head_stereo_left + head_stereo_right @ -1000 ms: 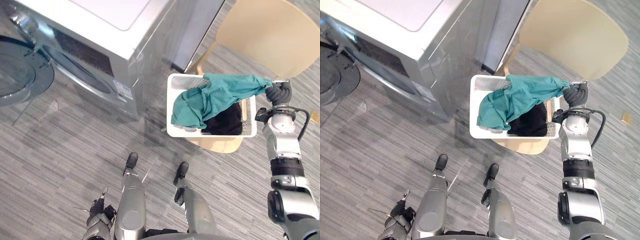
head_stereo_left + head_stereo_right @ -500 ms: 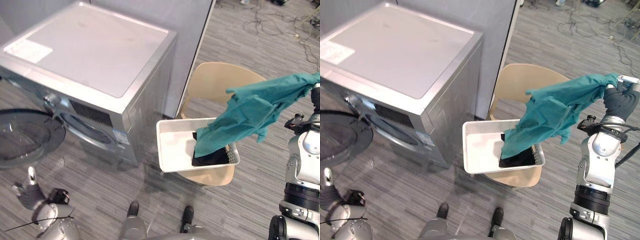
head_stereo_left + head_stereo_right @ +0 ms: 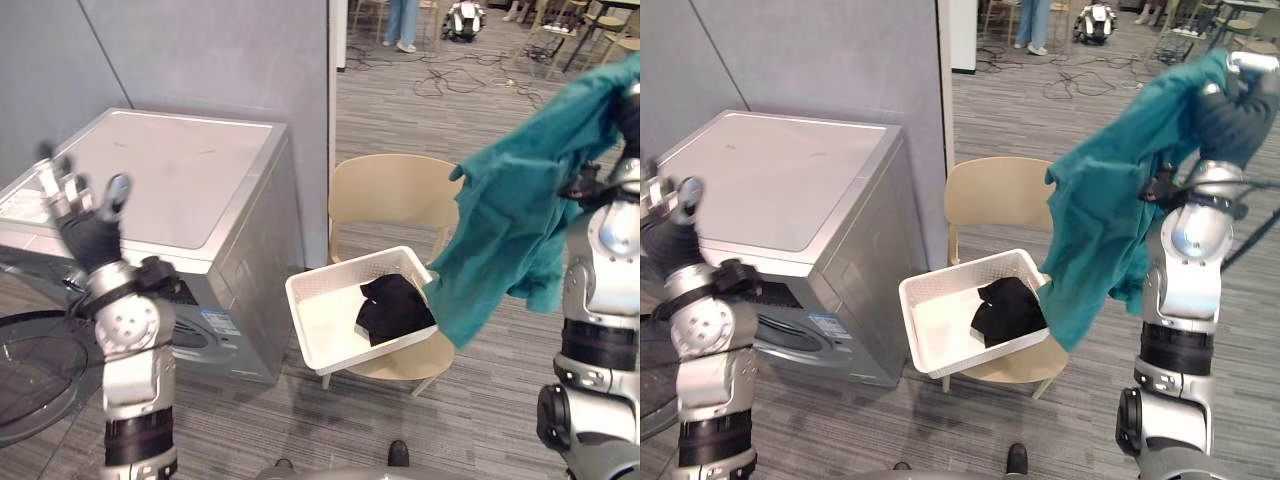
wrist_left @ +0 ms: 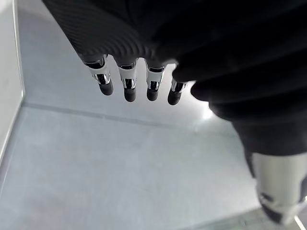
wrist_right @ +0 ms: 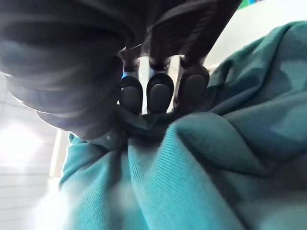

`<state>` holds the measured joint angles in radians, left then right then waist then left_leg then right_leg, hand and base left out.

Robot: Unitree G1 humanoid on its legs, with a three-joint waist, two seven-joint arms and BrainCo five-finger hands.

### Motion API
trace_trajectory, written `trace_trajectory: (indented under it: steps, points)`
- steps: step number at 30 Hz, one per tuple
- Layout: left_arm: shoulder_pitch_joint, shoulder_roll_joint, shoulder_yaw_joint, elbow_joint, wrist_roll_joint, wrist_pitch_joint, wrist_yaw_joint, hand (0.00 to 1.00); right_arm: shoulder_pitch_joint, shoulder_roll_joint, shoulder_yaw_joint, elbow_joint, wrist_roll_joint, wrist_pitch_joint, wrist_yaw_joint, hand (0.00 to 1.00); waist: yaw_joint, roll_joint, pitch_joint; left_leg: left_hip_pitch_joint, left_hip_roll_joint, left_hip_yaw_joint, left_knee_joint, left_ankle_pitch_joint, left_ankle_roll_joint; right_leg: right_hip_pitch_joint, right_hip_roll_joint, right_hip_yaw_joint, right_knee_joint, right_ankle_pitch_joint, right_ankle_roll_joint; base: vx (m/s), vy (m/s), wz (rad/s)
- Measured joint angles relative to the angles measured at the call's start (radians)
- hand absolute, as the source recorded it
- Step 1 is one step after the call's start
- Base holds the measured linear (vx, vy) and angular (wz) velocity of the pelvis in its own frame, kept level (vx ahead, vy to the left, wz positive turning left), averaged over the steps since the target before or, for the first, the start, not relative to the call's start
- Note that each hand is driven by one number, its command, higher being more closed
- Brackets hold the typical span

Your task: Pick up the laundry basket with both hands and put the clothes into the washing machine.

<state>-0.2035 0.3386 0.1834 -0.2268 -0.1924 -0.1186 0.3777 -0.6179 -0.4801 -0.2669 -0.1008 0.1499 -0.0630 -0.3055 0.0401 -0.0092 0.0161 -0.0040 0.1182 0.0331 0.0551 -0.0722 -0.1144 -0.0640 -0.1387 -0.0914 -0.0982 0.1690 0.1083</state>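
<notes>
My right hand [image 3: 1236,95] is raised high at the right, shut on a teal garment [image 3: 510,220] that hangs clear of the basket; in the right wrist view its fingers [image 5: 158,91] pinch the teal cloth [image 5: 192,172]. A white laundry basket [image 3: 315,300] rests tilted on a beige chair [image 3: 385,190], with a black garment [image 3: 392,305] lying in it. The silver washing machine [image 3: 180,180] stands at the left, its round door [image 3: 30,370] swung open. My left hand [image 3: 85,205] is lifted in front of the machine with straight fingers [image 4: 125,86] and holds nothing.
A grey partition wall [image 3: 200,50] rises behind the machine. Striped grey floor [image 3: 480,400] spreads around the chair. Far behind, a person's legs [image 3: 405,20] and cables on the floor [image 3: 470,75] show.
The camera has tilted up. My right hand has lifted the teal garment fully out of the basket and higher. My left hand has risen from low at the left to chest height.
</notes>
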Motion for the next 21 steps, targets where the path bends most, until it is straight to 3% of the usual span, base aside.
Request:
trace_trajectory:
  steps: [5, 8, 12, 17, 21]
  points:
    - [-0.292, 0.101, -0.268, 0.281, -0.007, 0.006, -0.106, 0.00, -0.150, -0.023, 0.117, 0.050, 0.043, -0.010, 0.005, 1.00, -0.034, 0.000, 0.000, 0.019, 0.005, 0.042, -0.006, -0.003, -0.004, -0.013, 0.010, 0.046, 0.000, 0.015, -0.005, -0.01, -0.005, -0.26]
    - [-0.463, 0.104, -0.398, 0.475, -0.042, 0.040, -0.151, 0.00, -0.210, -0.021, 0.182, 0.071, 0.063, -0.010, 0.005, 1.00, -0.074, 0.000, -0.001, 0.019, 0.007, 0.059, -0.007, -0.005, -0.007, -0.028, 0.016, 0.068, 0.000, 0.019, -0.007, -0.01, -0.005, -0.22]
    - [-0.593, 0.098, -0.538, 0.593, -0.043, 0.076, -0.188, 0.00, -0.236, -0.021, 0.204, 0.078, 0.085, -0.008, 0.002, 1.00, -0.116, 0.001, 0.000, 0.023, 0.010, 0.074, -0.008, -0.007, -0.009, -0.034, 0.021, 0.086, 0.000, 0.022, -0.008, -0.01, -0.006, -0.13]
    - [-0.702, 0.057, -0.622, 0.673, -0.085, 0.094, -0.208, 0.00, -0.287, -0.018, 0.256, 0.078, 0.093, -0.007, 0.003, 1.00, -0.138, 0.004, -0.001, 0.028, 0.013, 0.080, -0.009, -0.008, -0.010, -0.036, 0.025, 0.095, 0.000, 0.023, -0.008, -0.01, -0.003, -0.07]
    - [-0.778, 0.037, -0.705, 0.709, -0.109, 0.095, -0.228, 0.00, -0.305, -0.011, 0.266, 0.078, 0.095, -0.007, 0.004, 1.00, -0.138, 0.009, -0.002, 0.028, 0.015, 0.080, -0.008, -0.008, -0.010, -0.036, 0.026, 0.095, 0.000, 0.023, -0.008, 0.00, 0.000, 0.00]
